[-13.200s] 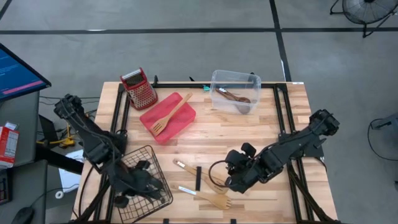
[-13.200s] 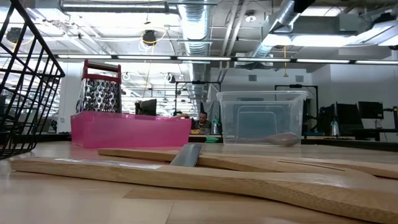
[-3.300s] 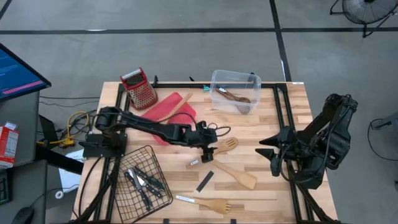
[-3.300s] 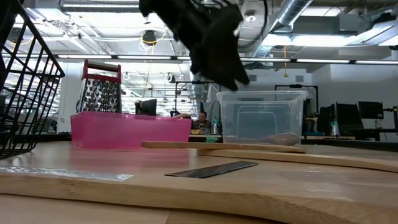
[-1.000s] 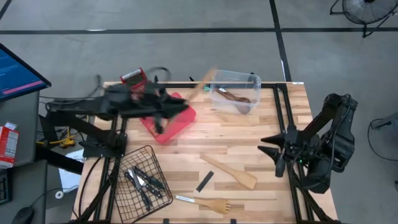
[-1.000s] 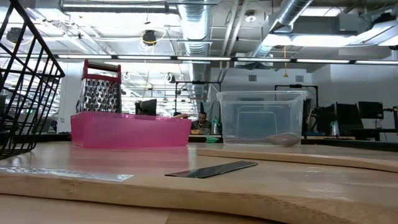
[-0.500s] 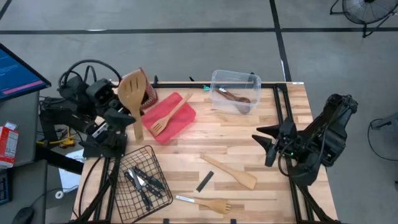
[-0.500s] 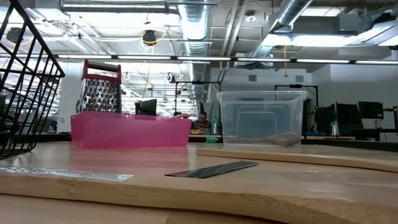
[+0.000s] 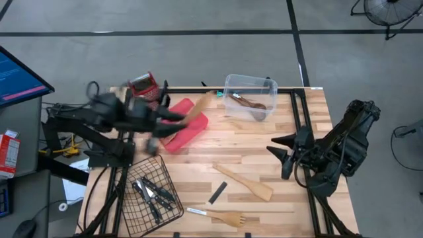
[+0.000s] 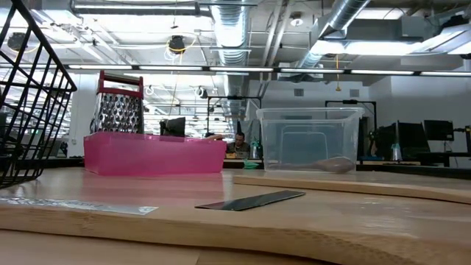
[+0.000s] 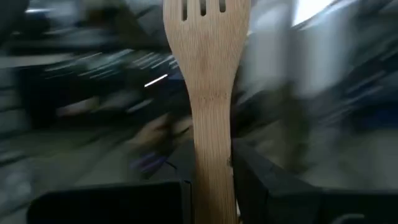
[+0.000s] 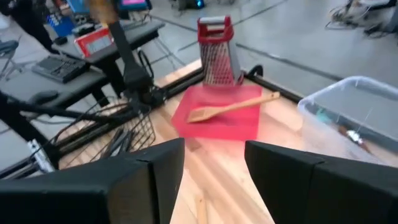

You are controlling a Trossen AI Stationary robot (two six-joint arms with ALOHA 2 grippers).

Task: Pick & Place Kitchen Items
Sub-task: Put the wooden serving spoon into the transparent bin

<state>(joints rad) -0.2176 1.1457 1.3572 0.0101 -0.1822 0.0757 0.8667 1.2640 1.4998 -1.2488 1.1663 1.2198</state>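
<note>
My left gripper [image 11: 214, 186] is shut on a light wooden slotted turner [image 11: 208, 74]. In the high view it is a blur [image 9: 158, 121] over the table's far left, by the red tray [image 9: 192, 129]. My right gripper [image 9: 281, 157] is open and empty at the table's right; its fingers show in its own wrist view [image 12: 214, 180]. A wooden fork [image 12: 230, 107] lies in the tray. A wooden spatula [image 9: 246, 183], a black strip and another wooden fork [image 9: 221, 216] lie flat on the table. Several black-handled knives lie in the wire basket [image 9: 151, 190]. My left gripper pinches the turner's handle [image 11: 214, 168] between its two fingers, which lie one on each side of it. The slotted blade [image 11: 205, 25] sticks out ahead of the fingers, along their line. The turner is lifted clear of the table.
A red-topped box grater [image 9: 144, 89] stands at the far left behind the tray. A clear plastic bin [image 9: 250, 97] with a dark spoon inside stands at the far middle. The wire basket takes up the near left corner. Black frame rails run along the table's sides.
My left arm has swung fast with the turner. From over the tray it drew back past the table's left edge with the turner upright, and it has now swung back toward the tray. My right gripper has shifted slightly toward the table's left.
</note>
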